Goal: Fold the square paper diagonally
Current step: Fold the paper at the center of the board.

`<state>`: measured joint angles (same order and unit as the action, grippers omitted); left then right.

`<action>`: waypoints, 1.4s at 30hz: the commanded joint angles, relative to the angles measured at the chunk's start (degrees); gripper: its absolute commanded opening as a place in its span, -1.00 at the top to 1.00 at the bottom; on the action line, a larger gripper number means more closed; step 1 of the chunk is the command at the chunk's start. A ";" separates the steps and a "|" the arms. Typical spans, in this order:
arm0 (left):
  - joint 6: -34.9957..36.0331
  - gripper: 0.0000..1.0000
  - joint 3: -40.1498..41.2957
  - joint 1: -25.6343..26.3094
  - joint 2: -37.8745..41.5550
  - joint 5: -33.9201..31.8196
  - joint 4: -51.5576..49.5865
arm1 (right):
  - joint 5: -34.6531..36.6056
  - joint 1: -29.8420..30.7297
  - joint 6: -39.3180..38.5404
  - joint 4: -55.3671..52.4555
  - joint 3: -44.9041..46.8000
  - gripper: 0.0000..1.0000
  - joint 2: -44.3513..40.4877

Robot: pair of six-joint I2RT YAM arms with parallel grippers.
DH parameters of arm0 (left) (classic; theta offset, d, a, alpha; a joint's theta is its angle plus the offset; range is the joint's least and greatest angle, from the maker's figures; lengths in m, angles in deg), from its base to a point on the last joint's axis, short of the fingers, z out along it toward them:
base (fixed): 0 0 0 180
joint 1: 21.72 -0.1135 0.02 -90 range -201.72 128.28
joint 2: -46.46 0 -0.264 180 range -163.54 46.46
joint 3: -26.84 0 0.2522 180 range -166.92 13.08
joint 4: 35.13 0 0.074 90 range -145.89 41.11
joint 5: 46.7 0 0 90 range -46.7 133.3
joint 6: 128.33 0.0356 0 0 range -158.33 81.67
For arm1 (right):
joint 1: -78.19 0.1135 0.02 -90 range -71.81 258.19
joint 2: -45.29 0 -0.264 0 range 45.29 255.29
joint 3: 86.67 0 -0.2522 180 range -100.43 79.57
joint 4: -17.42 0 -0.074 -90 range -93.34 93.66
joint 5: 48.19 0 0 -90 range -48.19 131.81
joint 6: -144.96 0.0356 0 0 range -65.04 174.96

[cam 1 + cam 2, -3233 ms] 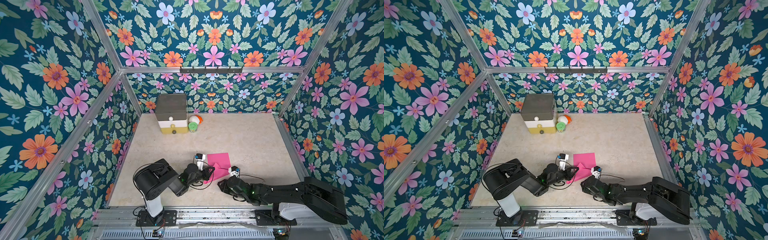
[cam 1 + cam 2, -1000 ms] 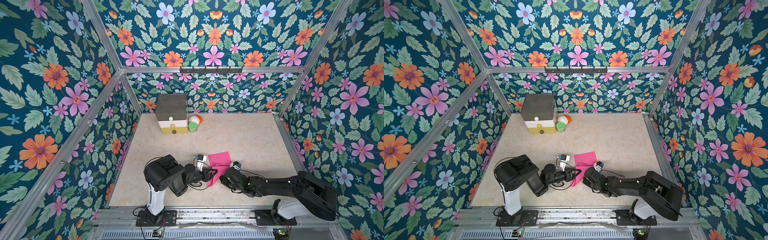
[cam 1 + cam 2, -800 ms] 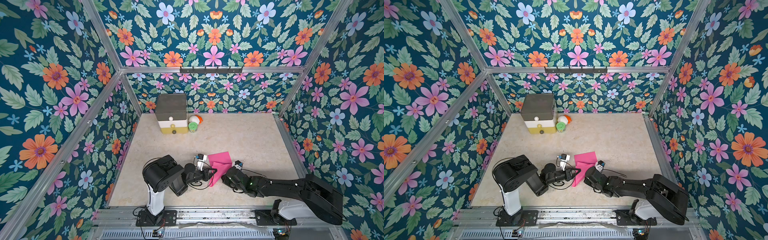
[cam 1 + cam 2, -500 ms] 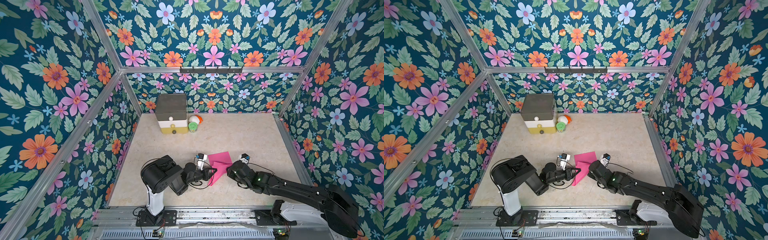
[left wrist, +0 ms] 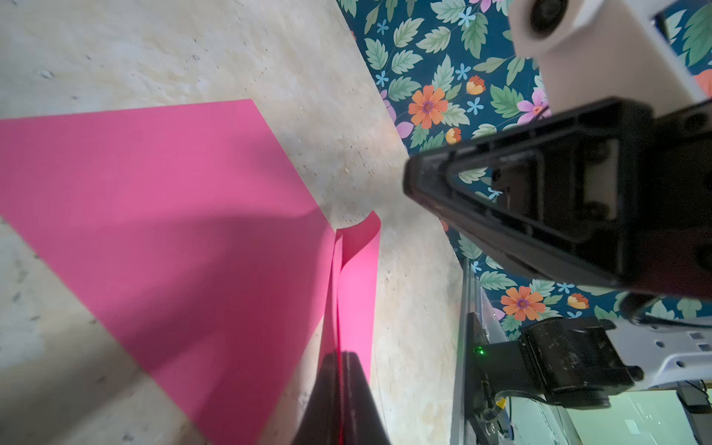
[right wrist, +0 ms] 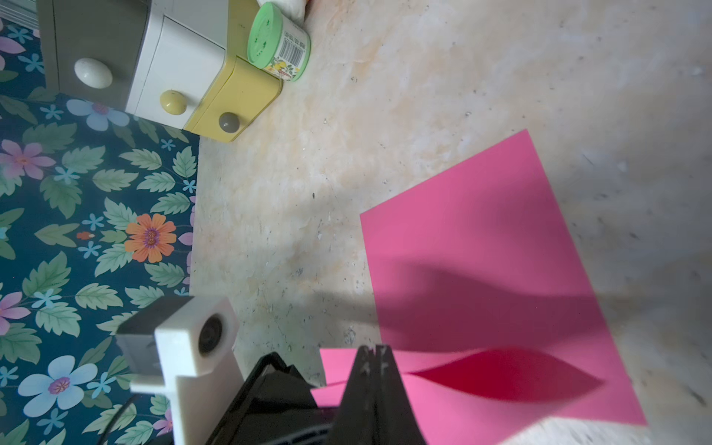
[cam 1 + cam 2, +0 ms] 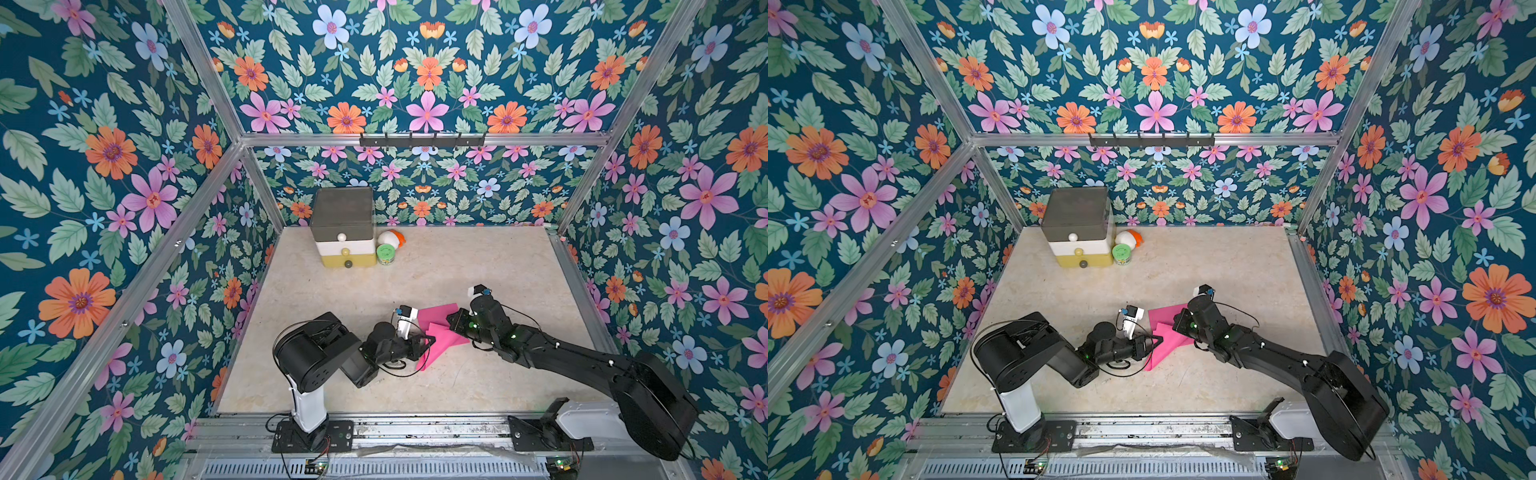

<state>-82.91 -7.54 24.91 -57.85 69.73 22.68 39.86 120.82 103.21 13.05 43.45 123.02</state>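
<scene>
Just left of centre in both top views, a green-lidded can (image 7: 385, 253) stands; the right wrist view shows its barcode, other label txt too small to read. Both arms lie low, reaching inward to the pink paper (image 7: 441, 334), part-folded at lower centre. Left gripper (image 5: 339, 356) pinches a raised edge tight. Right gripper (image 6: 371, 351) fingers are closed at the flap, and whether they hold it is unclear.

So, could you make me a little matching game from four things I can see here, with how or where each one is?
1 pink paper
2 green-lidded can
3 drawer chest
4 left gripper

A stacked grey, white and yellow
B partly folded, near the front
C shut on a pink edge
D standing right beside the chest

Pairs: 1-B, 2-D, 3-A, 4-C
</scene>
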 commanded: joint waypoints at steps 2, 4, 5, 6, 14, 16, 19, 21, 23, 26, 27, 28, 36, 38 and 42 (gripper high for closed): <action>1.39 0.76 -0.20 0.20 0.16 -0.03 -0.93 | -1.48 -0.09 -2.41 3.24 -1.11 1.00 4.76; 1.57 0.73 -0.17 0.30 0.24 -0.07 -1.07 | -1.61 -0.18 -1.87 4.88 -0.80 1.00 6.51; 1.72 0.72 -0.15 0.45 0.32 -0.29 -1.36 | -1.97 -0.21 -1.84 5.49 -0.71 1.00 7.23; 1.79 0.70 -0.21 0.50 0.34 -0.33 -1.43 | -2.43 -0.18 -1.84 6.18 -0.75 1.00 7.85; 2.07 0.58 -0.64 0.70 -0.42 -0.47 -1.75 | -4.17 0.53 -1.14 8.71 0.46 1.00 9.70; 2.10 0.56 -0.58 0.65 -0.45 -0.42 -1.68 | -3.94 1.28 -1.05 8.64 0.45 1.00 10.01; 2.00 0.55 -0.57 0.65 -0.63 -0.57 -1.52 | -3.33 2.31 -0.70 8.78 0.69 1.00 10.27; 2.03 0.54 -0.60 0.65 -0.74 -0.51 -1.51 | -3.15 2.71 -0.44 9.31 1.04 1.00 10.33; 2.02 0.54 -0.64 0.65 -0.81 -0.51 -1.45 | -3.19 2.89 -0.35 9.41 1.05 1.00 10.33; 2.02 0.54 -0.56 0.74 -0.72 -0.42 -1.47 | -3.06 3.07 -0.39 9.40 1.05 1.00 10.25; 2.01 0.54 -0.64 0.74 -0.72 -0.42 -1.50 | -3.05 3.16 -0.44 9.34 0.97 1.00 10.24; 1.99 0.54 -0.62 0.74 -0.72 -0.47 -1.52 | -3.14 3.29 -0.44 9.23 0.95 1.00 10.32; 1.89 0.54 -0.70 0.74 -0.85 -0.42 -1.45 | -4.73 4.26 -1.84 8.54 0.07 1.00 10.99; 1.94 0.54 -0.76 0.74 -0.89 -0.42 -1.45 | -4.96 4.37 -1.91 8.40 0.05 1.00 10.95; 1.92 0.57 -0.93 0.74 -1.03 -0.33 -1.59 | -5.49 4.47 -2.14 7.96 0.14 1.00 10.86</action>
<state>-81.62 -8.17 25.63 -58.75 69.25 20.51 35.18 125.10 101.88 20.54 43.74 133.86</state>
